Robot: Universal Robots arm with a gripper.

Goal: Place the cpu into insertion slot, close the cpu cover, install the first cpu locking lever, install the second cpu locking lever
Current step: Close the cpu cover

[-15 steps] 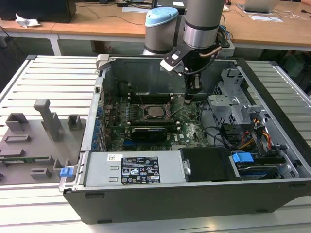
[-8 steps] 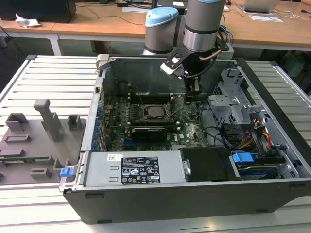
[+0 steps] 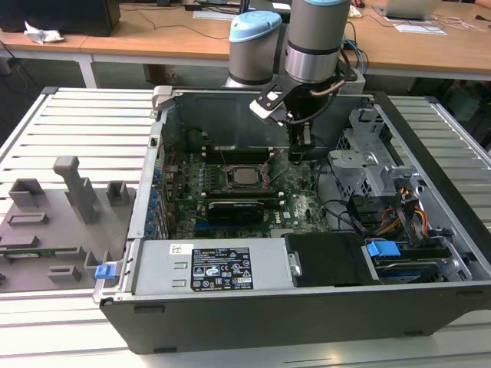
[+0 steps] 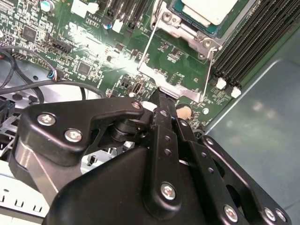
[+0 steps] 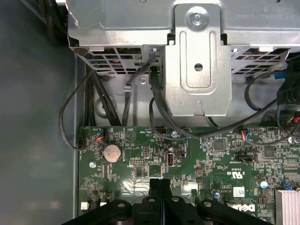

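Touching the free edge of the open silver-grey cpu cover [image 4: 174, 88], the black gripper [image 4: 162, 99] — fingers together, nothing visibly held — seems placed to push it; the silvery square cpu [image 4: 208, 10] already sits in the silver-rimmed insertion slot [image 4: 183, 31].

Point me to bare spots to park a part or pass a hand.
Free: the slatted metal table beyond the grey fixture tray, exterior view's left of the open black computer case, and the slats in front of it. Crowded: the green motherboard under the black tool, and the cables beside the silver drive cage.
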